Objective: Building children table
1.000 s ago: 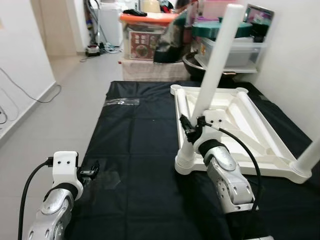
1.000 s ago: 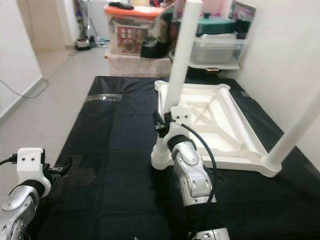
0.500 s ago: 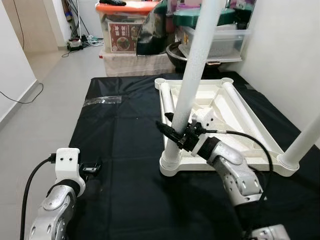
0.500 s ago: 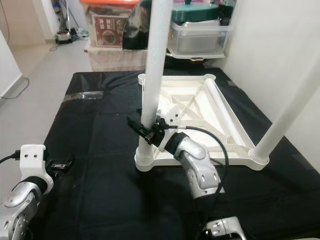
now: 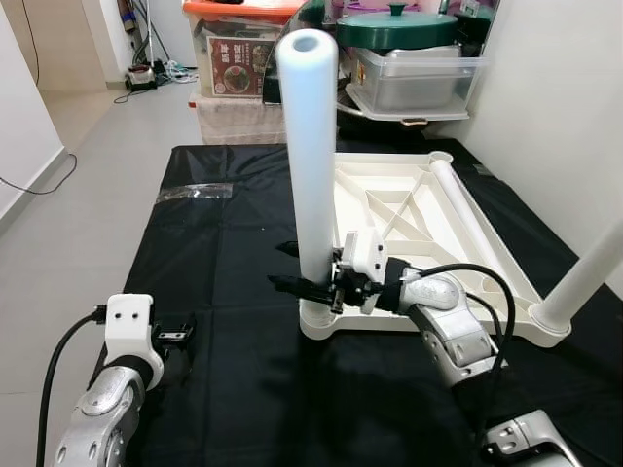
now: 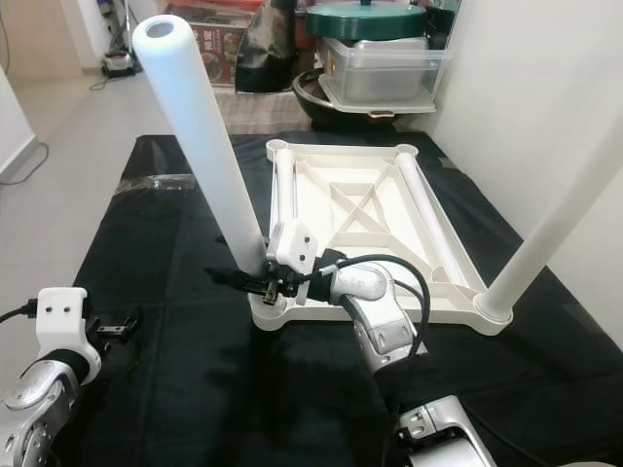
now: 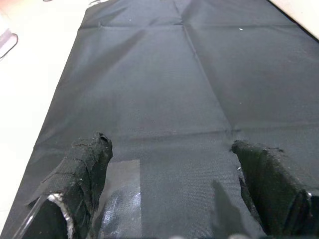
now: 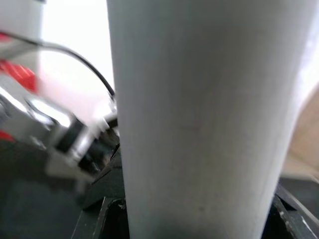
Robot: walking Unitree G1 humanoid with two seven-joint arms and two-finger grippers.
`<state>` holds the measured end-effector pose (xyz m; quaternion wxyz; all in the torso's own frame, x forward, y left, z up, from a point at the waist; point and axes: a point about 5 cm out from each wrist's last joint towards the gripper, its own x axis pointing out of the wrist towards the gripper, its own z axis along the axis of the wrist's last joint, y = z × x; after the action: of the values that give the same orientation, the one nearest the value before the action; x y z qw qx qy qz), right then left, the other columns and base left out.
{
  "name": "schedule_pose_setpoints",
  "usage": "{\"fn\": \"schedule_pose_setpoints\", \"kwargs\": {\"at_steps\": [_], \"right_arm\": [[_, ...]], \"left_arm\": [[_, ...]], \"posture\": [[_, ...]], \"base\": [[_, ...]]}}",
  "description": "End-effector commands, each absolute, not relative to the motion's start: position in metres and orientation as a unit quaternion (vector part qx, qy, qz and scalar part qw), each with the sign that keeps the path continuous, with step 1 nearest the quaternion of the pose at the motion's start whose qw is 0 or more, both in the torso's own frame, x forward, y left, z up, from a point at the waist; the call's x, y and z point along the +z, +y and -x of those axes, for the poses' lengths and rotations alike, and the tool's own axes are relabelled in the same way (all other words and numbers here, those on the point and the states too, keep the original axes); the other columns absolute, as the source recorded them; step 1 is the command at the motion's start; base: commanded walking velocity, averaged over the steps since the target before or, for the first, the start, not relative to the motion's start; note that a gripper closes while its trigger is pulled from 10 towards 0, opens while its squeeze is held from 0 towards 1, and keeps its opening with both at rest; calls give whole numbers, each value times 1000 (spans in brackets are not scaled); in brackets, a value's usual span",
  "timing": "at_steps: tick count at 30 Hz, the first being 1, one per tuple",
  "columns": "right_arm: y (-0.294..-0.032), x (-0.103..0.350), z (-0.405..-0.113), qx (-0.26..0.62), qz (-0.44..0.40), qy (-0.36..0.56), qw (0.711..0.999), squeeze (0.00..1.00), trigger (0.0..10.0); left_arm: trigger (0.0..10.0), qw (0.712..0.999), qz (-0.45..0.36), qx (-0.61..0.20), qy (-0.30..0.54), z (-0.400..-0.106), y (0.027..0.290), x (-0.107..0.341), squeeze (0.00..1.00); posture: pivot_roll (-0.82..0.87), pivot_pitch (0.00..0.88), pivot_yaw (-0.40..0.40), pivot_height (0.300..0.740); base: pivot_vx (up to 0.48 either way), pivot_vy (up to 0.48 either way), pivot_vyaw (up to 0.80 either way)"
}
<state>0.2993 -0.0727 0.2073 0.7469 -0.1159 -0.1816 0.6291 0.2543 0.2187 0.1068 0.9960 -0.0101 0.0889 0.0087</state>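
An upside-down white table top (image 5: 389, 185) lies on a black cloth (image 5: 234, 243). A white table leg (image 5: 310, 146) stands upright in its near left corner. My right gripper (image 5: 297, 272) is shut on this leg just above its base, one black finger on each side; the right wrist view shows the leg (image 8: 199, 119) between the fingers. A second leg (image 5: 584, 282) stands in the near right corner. Loose legs (image 5: 458, 204) (image 6: 282, 185) lie inside the frame. My left gripper (image 5: 180, 336) hangs low over the cloth's near left part, open, fingers (image 7: 84, 164) wide apart.
A clear plastic bag (image 5: 195, 192) lies on the cloth's far left, another clear sheet (image 7: 119, 199) under the left gripper. Storage boxes (image 5: 248, 68) and a lidded tub (image 5: 409, 78) stand behind the cloth. A white wall (image 5: 555, 117) runs along the right. Bare floor (image 5: 88, 195) lies left.
The camera has shifted. My right wrist has swung around the leg's base, its fingers now pointing left across it. The left arm has stayed put.
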Motion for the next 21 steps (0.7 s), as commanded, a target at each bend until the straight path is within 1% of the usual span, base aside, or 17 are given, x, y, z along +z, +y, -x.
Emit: {"fn": "schedule_pose_setpoints", "kwargs": {"at_steps": [1, 4, 9, 11, 12, 14, 16, 18, 19, 21], "right_arm": [[-75, 206, -299, 638, 105, -172, 744, 0, 0], [-77, 200, -297, 639, 94, -157, 747, 0, 0], [-77, 186, -288, 647, 93, -150, 742, 0, 0], [-79, 184, -290, 636, 100, -155, 749, 0, 0], [-81, 188, -295, 625, 102, -163, 757, 0, 0], [-81, 191, -298, 617, 103, -168, 762, 0, 0], [-83, 209, -309, 595, 106, -192, 773, 0, 0], [-84, 216, -313, 587, 106, -202, 777, 0, 0], [-85, 228, -316, 574, 97, -216, 784, 0, 0], [-85, 228, -316, 574, 97, -216, 784, 0, 0]], "left_arm": [[10000, 996, 13, 9, 92, -252, 218, 104, 0], [10000, 995, 14, 7, 95, -252, 217, 103, 0], [10000, 995, 15, 9, 97, -252, 218, 101, 0], [10000, 995, 13, 8, 99, -251, 218, 101, 0], [10000, 995, 13, 8, 99, -251, 218, 101, 0], [10000, 995, 13, 7, 99, -251, 218, 101, 0], [10000, 995, 12, 7, 98, -252, 219, 102, 0], [10000, 995, 12, 7, 98, -252, 219, 102, 0], [10000, 995, 12, 6, 97, -253, 219, 102, 0], [10000, 995, 12, 6, 97, -253, 219, 102, 0]], "posture": [[49, 0, -72, 740], [50, 0, -74, 740], [49, 0, -71, 740], [52, 0, -67, 740], [51, 0, -65, 740], [51, 0, -65, 740], [48, 0, -61, 740], [46, 0, -61, 740], [46, 0, -60, 740], [46, 0, -60, 740]], "base": [[0, 0, 0], [0, 0, 0], [0, 0, 0], [0, 0, 0], [0, 0, 0], [0, 0, 0], [0, 0, 0], [0, 0, 0], [0, 0, 0], [0, 0, 0]]}}
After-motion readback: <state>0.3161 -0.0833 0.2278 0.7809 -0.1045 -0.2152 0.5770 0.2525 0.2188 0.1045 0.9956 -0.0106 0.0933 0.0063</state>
